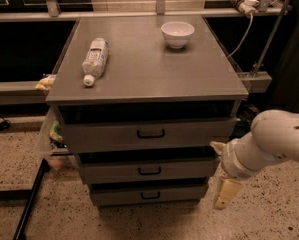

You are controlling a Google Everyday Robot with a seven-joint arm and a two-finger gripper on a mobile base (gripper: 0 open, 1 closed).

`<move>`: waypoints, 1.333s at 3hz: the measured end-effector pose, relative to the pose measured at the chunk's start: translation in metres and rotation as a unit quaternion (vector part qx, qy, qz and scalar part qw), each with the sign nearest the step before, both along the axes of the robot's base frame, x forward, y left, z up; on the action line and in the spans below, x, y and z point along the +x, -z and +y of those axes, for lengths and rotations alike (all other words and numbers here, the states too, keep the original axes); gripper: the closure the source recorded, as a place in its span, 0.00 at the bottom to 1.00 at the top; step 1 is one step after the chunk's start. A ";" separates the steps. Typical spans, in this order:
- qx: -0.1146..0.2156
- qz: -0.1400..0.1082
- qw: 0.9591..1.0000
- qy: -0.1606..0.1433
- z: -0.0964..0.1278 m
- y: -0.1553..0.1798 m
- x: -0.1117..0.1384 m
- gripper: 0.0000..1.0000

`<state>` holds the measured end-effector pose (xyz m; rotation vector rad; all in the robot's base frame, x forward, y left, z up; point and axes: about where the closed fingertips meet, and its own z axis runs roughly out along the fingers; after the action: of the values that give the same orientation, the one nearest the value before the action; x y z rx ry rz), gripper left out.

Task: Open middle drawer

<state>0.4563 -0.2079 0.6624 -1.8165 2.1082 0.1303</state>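
Observation:
The grey cabinet has three drawers. The middle drawer (114,173) is a wide flat grey front with a small black loop handle (150,170) at its centre. It sits below the taller top drawer (104,136) and above the shortest bottom drawer (114,196). Its front stands about level with the other two. My gripper (217,175) hangs at the cabinet's right side, level with the middle drawer's right end, well right of the handle. Its fingers (226,193) are spread apart and hold nothing.
A plastic bottle (95,59) lies on the cabinet top (154,69) at the left, and a white bowl (177,33) stands at the back right. A black frame leg (31,204) runs along the floor at the left. A metal rail (254,79) with cables is at the right.

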 end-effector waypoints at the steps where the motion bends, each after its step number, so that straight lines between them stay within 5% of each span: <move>1: 0.008 -0.042 0.999 -0.031 0.011 0.035 0.021 0.00; 2: 0.024 -0.064 0.996 -0.058 0.024 0.068 0.038 0.00; 4: 0.046 -0.061 0.995 -0.064 0.032 0.128 0.060 0.00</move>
<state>0.5161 -0.1761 0.5348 -1.8561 1.8731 0.1433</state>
